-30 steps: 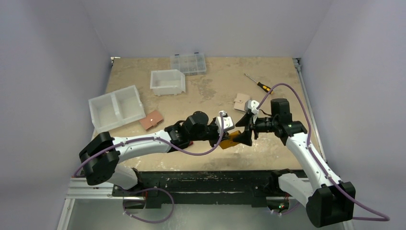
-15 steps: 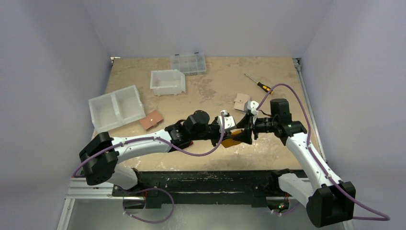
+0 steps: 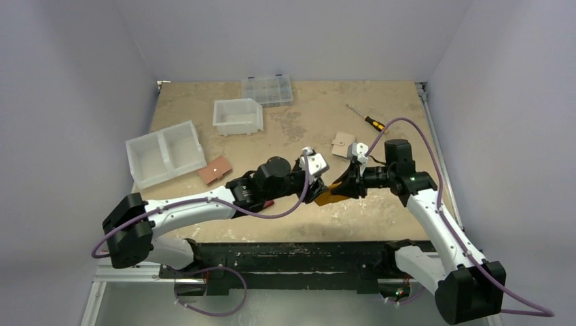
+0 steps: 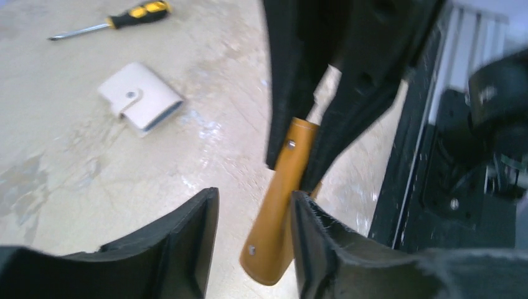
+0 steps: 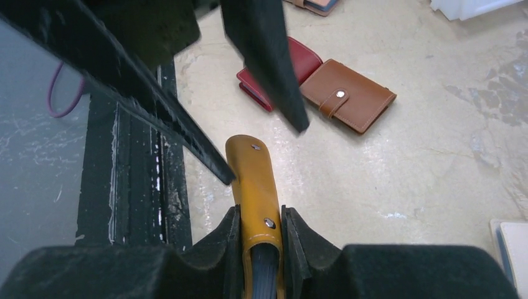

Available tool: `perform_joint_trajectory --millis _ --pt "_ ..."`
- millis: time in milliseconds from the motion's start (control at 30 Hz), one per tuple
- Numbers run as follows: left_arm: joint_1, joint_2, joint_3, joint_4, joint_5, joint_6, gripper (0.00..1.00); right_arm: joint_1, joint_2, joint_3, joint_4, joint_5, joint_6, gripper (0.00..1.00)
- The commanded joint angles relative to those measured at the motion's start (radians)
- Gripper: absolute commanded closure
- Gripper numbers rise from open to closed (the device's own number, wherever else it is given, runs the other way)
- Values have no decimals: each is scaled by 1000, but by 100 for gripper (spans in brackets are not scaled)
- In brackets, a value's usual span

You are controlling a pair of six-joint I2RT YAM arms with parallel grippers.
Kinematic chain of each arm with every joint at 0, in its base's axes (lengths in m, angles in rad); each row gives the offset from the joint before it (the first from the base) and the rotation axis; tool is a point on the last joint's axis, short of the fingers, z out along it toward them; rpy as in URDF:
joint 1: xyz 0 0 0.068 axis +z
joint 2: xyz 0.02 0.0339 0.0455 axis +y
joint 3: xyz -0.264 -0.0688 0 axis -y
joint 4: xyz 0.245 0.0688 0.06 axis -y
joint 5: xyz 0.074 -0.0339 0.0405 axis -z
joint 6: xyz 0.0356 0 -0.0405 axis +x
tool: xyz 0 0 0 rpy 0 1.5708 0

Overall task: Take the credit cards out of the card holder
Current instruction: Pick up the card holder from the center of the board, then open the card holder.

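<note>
Pinching card holder (image 5: 251, 174), right claw (image 5: 260, 218); left claw (image 4: 253, 205) spread; scuffed beige tabletop (image 3: 299, 132), grey walls (image 3: 68, 75).

I can read no text, label, brand or number in any of my views. The card holder (image 5: 255, 180) shows only plain leather and snap studs. The brown wallet (image 5: 348, 94) beyond the card holder, the whitish wallet (image 4: 140, 98) and the screwdriver (image 4: 134, 14) carry no legible marking.

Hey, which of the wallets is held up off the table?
The mustard-yellow card holder, pinched in the right tool; the brown wallet, dark red wallet and cream wallet lie flat on the table.
</note>
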Motion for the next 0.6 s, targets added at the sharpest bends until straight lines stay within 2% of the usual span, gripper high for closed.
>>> perform_joint_trajectory --millis 0,133,200,300,367,433,567 --pt "7 -136 -43 118 -206 -169 42 2 -42 40 36 -6 61 100" --pt "7 -252 -153 171 -275 -349 11 -5 -48 45 57 10 106 100" --pt "7 -306 -206 184 -286 -464 5 -10 -45 46 76 24 145 100" --pt "7 -339 -269 222 -224 -607 6 -17 -30 46 102 35 202 100" --pt "6 -338 -292 242 -167 -679 11 -18 -11 54 105 41 224 100" --pt "1 -325 -293 232 -122 -683 13 -19 12 65 101 44 238 100" --pt "-31 -284 -254 201 -129 -605 15 -19 49 82 80 47 249 100"
